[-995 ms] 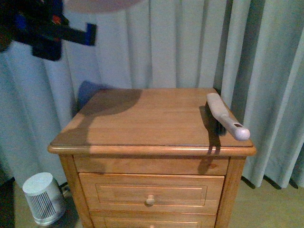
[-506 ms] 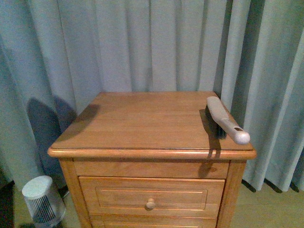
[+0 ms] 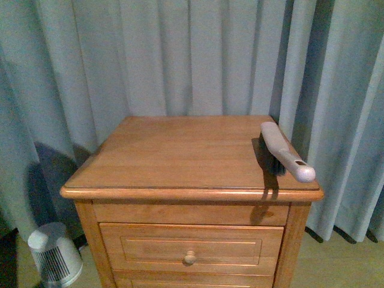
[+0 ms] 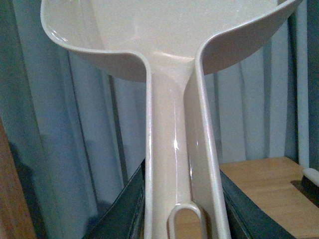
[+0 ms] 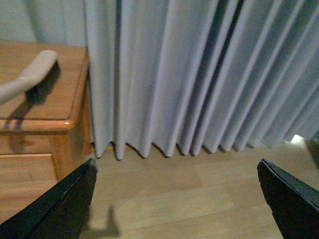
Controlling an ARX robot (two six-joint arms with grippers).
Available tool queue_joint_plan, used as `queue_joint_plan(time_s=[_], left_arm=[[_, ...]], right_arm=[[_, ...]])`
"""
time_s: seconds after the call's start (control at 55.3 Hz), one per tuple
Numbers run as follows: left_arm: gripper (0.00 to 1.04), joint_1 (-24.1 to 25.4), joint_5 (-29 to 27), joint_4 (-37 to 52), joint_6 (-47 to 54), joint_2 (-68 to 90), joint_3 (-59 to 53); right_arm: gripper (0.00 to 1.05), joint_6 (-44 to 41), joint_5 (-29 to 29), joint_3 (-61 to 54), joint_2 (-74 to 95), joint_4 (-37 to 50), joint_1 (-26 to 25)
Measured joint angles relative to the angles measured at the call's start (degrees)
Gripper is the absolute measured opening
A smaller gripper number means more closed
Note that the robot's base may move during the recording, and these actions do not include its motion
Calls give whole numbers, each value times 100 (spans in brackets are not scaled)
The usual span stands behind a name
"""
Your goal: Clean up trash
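The left gripper [image 4: 184, 211] is clamped on the handle of a pinkish-beige plastic dustpan [image 4: 164, 30], with its dark fingers [image 4: 127, 209] pressing the handle from both sides. The dustpan is raised in front of the curtains, and the part of its scoop that shows is bare. The right gripper [image 5: 174, 199] is spread wide with nothing between its fingers. It hangs above a pale wood floor [image 5: 199, 184], just off the right side of the nightstand.

The front view shows neither arm. A wooden nightstand [image 3: 180, 156] stands before grey-blue curtains [image 3: 180, 54] that fall to the floor. A hand brush [image 3: 285, 150] lies on its top along the right edge, handle end toward the front corner. Below the top is a shut drawer [image 3: 150, 243] with a round knob [image 3: 189, 258]. A small white slatted appliance [image 3: 54, 252] stands on the floor to the left of the nightstand.

The trash shows in none of the views, so where it lies relative to either gripper cannot be told.
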Motion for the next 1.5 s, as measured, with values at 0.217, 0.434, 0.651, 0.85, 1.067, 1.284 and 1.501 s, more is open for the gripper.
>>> queue_joint_plan(time_s=[0.217, 0.434, 0.651, 0.85, 1.067, 1.284, 1.501], left_arm=[[27, 2, -7, 0, -17, -2, 0], [27, 4, -7, 0, -28, -4, 0], [27, 4, -4, 0, -44, -4, 0], [27, 4, -2, 0, -50, -4, 0], [27, 4, -2, 0, -55, -4, 0], [27, 4, -2, 0, -55, -4, 0], [27, 4, -4, 0, -55, -4, 0]], right_arm=[[97, 787, -420, 2317, 3377, -181, 223], [97, 1600, -581, 4559, 5890, -1189, 776], [97, 2341, -713, 5965, 7414, -1832, 962], [97, 2850, -857, 6679, 8454, -2041, 1045], [97, 3112, -960, 7143, 8990, -2063, 1132], [97, 3268, -1005, 7300, 9350, -2114, 1176], [74, 3359, -1003, 7311, 9560, -2083, 1187]])
